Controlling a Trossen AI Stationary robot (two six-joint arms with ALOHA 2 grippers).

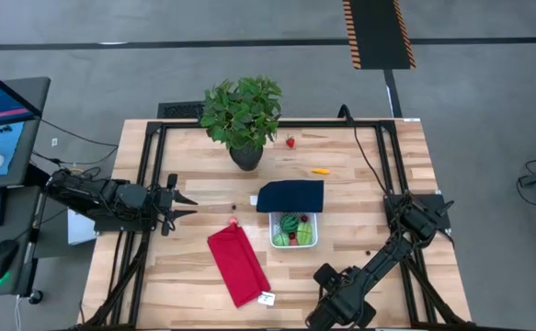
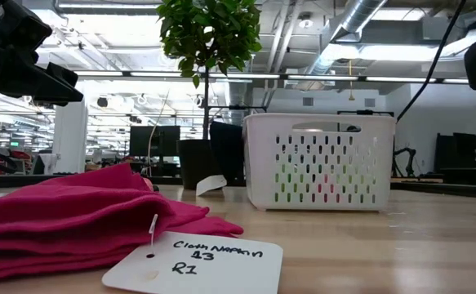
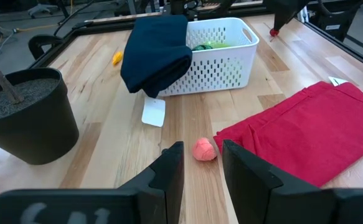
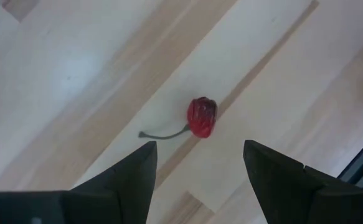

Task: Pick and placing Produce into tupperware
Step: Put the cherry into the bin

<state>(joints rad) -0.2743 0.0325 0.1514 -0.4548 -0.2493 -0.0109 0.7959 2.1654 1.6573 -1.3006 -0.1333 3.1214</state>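
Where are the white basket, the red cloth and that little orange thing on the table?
White basket (image 1: 312, 242), high view, on its right rim.
Red cloth (image 1: 238, 267), high view, middle of the fold.
Orange piece (image 1: 320, 171), high view, its middle.

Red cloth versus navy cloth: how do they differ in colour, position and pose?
The red cloth lies folded flat on the table, clear of the white basket. The navy cloth hangs over the basket's far edge, partly draped. The red one carries a handwritten tag; the navy one's tag looks blank. Both are tagged fabric pieces.
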